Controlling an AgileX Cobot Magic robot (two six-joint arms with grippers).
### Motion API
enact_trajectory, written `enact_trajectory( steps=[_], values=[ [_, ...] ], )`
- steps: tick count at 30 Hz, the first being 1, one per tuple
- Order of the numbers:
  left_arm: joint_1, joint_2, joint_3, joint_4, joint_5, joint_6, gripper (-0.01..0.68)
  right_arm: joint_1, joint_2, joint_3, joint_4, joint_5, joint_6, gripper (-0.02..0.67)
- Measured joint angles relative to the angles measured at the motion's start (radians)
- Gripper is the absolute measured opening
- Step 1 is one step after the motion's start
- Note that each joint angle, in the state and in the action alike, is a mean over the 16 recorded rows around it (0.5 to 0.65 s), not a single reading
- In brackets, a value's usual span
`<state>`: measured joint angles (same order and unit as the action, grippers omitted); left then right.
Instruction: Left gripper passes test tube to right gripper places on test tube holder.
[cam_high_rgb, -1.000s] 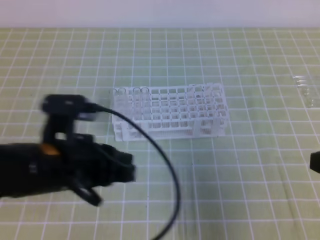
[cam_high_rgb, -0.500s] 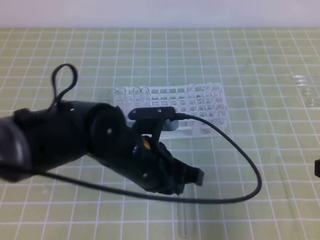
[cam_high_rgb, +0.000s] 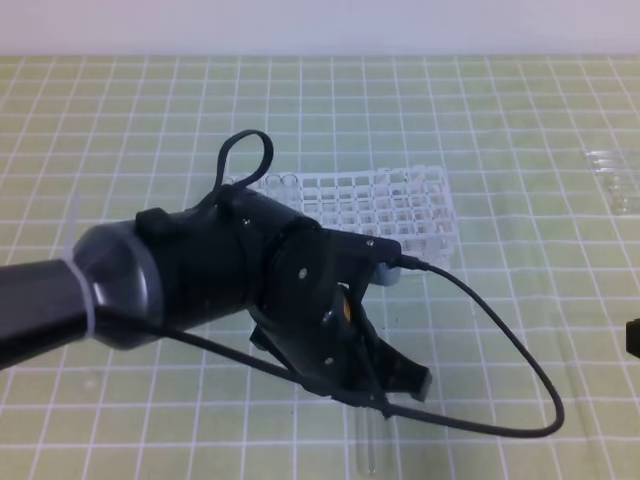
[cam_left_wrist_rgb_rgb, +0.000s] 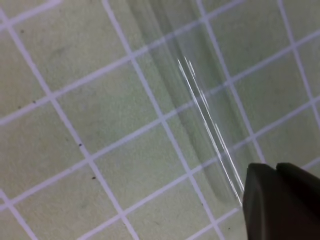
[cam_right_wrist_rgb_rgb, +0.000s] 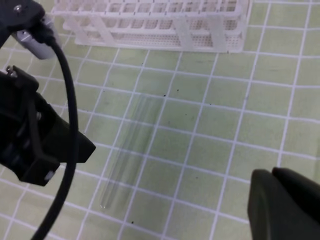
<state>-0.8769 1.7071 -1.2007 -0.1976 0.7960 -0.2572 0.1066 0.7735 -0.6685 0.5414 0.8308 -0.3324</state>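
Test tube (cam_right_wrist_rgb_rgb: 127, 152) flat on mat (cam_right_wrist_rgb_rgb: 210, 130)

High view looks down on our whole mat (cam_high_rgb: 520, 130); wrist views sit close, sharing the tube (cam_right_wrist_rgb_rgb: 131, 150).

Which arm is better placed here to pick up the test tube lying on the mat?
Left. Its pincer hangs right over the test tube, while the right pincer sits off to the side, shut.

The test tube (cam_right_wrist_rgb_rgb: 127, 152) is lying flat on the green gridded mat (cam_right_wrist_rgb_rgb: 210, 130), left of the right gripper (cam_right_wrist_rgb_rgb: 285, 202); the test tube holder (cam_right_wrist_rgb_rgb: 150, 22) is standing beyond.
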Motion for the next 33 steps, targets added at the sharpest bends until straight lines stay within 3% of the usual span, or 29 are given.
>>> enact_trajectory(
  steps=[15,33],
  values=[
    [0.008,0.068,-0.025,-0.054,-0.018,-0.084,0.416,0.019,0.0,0.0,-0.008,-0.007,0.0,-0.015],
    [-0.048,0.232,-0.247,0.183,0.265,-0.343,0.421,0.019,0.0,0.0,-0.008,-0.011,0.0,-0.015]
  ],
)
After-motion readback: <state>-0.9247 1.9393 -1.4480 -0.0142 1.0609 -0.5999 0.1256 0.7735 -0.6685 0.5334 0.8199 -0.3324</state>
